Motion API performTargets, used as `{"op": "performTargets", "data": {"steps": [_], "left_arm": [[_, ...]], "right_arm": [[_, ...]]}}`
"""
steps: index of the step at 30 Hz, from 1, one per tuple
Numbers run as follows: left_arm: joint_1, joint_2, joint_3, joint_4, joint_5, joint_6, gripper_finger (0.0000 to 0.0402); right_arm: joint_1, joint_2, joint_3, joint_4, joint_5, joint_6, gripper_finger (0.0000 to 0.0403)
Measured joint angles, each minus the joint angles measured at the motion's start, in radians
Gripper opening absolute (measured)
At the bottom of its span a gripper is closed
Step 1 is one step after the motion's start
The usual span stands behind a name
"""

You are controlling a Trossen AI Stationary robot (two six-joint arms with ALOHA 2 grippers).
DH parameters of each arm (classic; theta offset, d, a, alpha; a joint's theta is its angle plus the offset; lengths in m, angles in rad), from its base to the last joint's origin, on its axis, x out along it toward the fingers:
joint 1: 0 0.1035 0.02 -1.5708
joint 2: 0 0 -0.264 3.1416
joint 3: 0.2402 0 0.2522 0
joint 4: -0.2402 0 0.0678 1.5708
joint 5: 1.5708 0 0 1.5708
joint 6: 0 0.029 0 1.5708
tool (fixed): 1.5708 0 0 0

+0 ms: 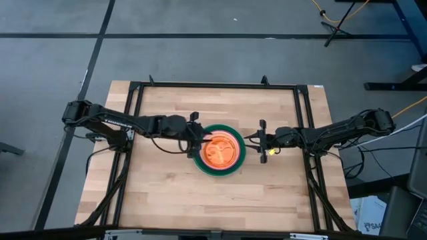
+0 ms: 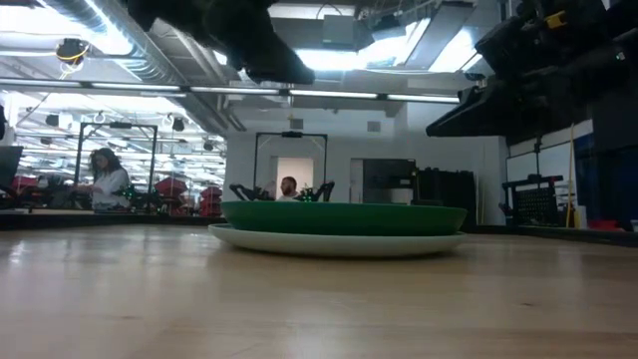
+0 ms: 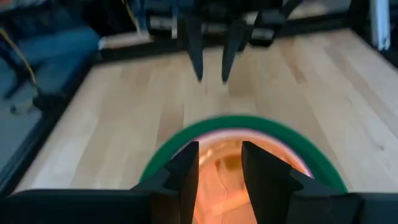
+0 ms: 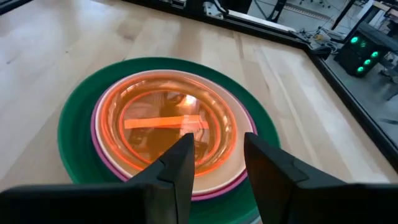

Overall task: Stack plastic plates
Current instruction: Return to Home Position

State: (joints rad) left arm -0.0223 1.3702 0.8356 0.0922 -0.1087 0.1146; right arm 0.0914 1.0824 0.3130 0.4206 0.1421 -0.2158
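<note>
One stack of plastic plates (image 1: pixel 220 152) stands mid-table. In the low view a pale plate (image 2: pixel 339 242) lies on the wood with the dark green plate (image 2: pixel 339 217) on it. The right wrist view shows a magenta rim (image 4: pixel 247 180), a pale peach plate and the translucent orange plate (image 4: pixel 168 124) on top. My left gripper (image 1: pixel 199 141) (image 3: pixel 221 152) hovers open over the stack's left edge. My right gripper (image 1: pixel 257 139) (image 4: pixel 214 146) hangs open just right of the stack, and its fingers also show in the left wrist view (image 3: pixel 211 68). Any plates between the layers are hidden.
A black metal frame (image 1: pixel 303 120) runs around the wooden table (image 1: pixel 167 187), with bare wood on all sides of the stack. In the low view two people (image 2: pixel 105 181) (image 2: pixel 287 186) are in the room far behind the table.
</note>
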Motion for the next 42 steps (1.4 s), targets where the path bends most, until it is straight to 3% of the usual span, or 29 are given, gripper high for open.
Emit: {"op": "performTargets", "data": {"steps": [9,13,18,31,36,42], "left_arm": [[0.006,-0.151,-0.333,0.384,-0.034,-0.047,0.0114],[0.007,-0.263,-0.471,0.483,-0.093,-0.075,0.0114],[0.007,-0.417,-0.582,0.505,-0.149,-0.115,0.0114],[0.007,-0.734,-0.829,0.512,-0.231,-0.141,0.0114],[0.007,-0.824,-0.828,0.467,-0.206,-0.144,0.0114],[0.006,-0.858,-0.828,0.440,-0.182,-0.139,0.0114]], "right_arm": [[0.000,0.000,0.000,-0.003,0.010,0.013,0.0133],[0.000,0.000,0.000,0.001,0.070,0.053,0.0133],[0.000,-0.024,0.000,-0.004,0.178,0.057,0.0133],[0.000,-0.313,0.000,-0.204,0.188,0.082,0.0133],[0.000,-0.467,-0.014,-0.278,0.143,0.085,0.0133],[0.000,-0.659,-0.144,-0.234,0.135,0.086,0.0133]]}}
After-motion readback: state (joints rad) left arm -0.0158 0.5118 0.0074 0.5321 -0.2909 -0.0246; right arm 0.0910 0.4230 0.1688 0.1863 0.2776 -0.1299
